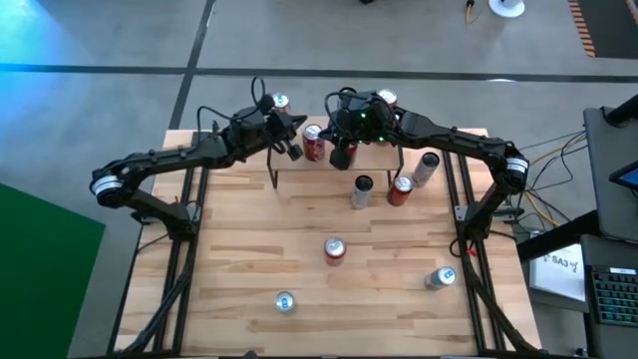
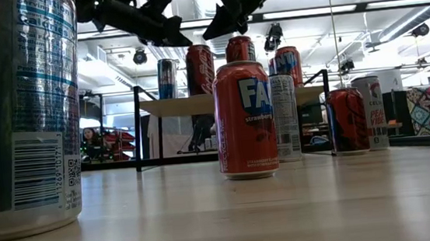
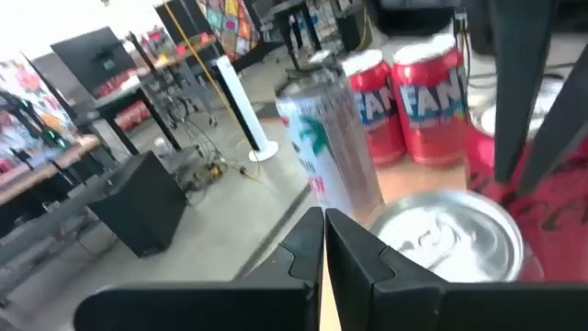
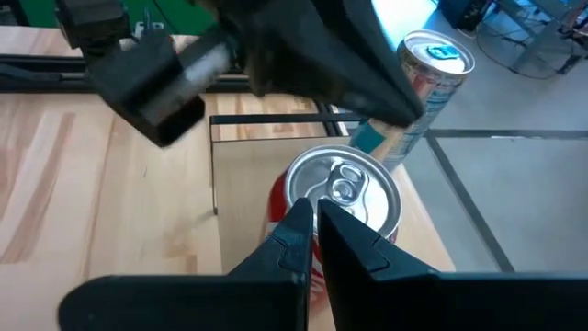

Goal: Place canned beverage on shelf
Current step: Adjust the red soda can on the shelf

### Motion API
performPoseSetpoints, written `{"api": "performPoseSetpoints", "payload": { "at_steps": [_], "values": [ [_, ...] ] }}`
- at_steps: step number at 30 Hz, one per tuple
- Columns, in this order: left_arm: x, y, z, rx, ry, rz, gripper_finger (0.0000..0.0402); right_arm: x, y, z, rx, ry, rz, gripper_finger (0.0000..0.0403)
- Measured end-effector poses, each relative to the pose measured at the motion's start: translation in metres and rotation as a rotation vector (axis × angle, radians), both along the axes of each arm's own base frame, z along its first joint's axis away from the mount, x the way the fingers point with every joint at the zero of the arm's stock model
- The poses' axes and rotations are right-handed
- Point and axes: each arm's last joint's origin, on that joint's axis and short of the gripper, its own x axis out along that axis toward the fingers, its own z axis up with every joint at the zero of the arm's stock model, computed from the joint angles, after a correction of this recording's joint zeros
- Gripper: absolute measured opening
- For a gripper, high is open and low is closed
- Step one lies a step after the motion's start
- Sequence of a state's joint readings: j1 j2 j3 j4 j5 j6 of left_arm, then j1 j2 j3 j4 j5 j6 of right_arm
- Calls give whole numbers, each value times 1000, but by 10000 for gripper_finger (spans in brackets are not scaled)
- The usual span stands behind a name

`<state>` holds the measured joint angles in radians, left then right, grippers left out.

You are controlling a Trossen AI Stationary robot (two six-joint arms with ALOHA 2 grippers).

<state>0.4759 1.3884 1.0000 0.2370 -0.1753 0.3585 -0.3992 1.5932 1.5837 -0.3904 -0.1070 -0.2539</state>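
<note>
On top of the shelf (image 1: pixel 339 160), at the far side of the counter (image 1: pixel 249 259), stands a red can (image 1: pixel 314 143). Both end effectors hang just above the shelf, one on each side of that can. The left end effector (image 1: pixel 294 152) is clenched tight with nothing in it. The right end effector (image 1: pixel 341 155) is clenched too, empty, with its tips right over the can's silver lid (image 4: pixel 342 191). The two arms sit very close together there, so the room over the shelf is tight. A blue and white can (image 1: pixel 280 103) stands at the shelf's far left end, and two more red cans (image 3: pixel 404 101) at its far right end. Just in front of the shelf stand a grey can (image 1: pixel 361 190), a dark red can (image 1: pixel 401 188) and a silver can (image 1: pixel 427 168). Nearer the front edge the counter is mostly open, with another red can (image 1: pixel 334 250) and two blue cans (image 1: pixel 285 302) well apart.
</note>
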Motion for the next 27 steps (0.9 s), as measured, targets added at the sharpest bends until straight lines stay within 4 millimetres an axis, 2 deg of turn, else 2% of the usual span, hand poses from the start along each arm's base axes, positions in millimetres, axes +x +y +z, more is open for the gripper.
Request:
{"api": "performPoseSetpoints", "payload": {
  "at_steps": [4, 27],
  "values": [
    [4, 2, -8, -28, 28, 1, 0, 0, 1, 0, 4, -4, 5, 12],
    [6, -11, -13, -155, 21, 2, 0, -1, 1, -10, 26, 43, -1, 12]
  ]
}}
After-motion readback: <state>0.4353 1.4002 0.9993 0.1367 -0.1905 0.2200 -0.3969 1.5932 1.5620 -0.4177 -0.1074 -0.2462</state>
